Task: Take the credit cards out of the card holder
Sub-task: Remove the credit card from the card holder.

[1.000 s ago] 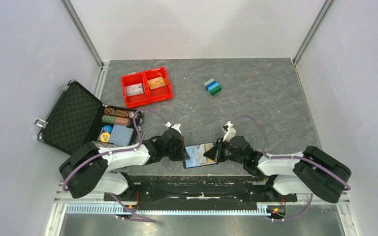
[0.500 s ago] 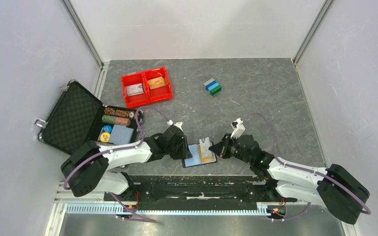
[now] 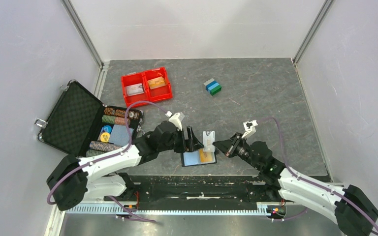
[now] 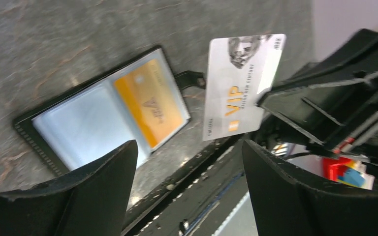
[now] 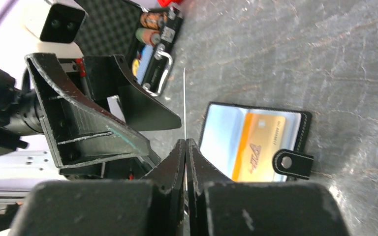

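Right jaws pinching whitish card [image 4: 241, 86], holder [image 4: 74, 130] open

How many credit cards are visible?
4: white card pinched in the right gripper; orange card inside the card holder; whitish card and second orange card in the red tray, one per compartment. More may lie beneath.

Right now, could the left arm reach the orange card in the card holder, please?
Probably yes: the left gripper hangs open beside the card holder, nothing lies over the orange card, and the right gripper holds the white card aside.
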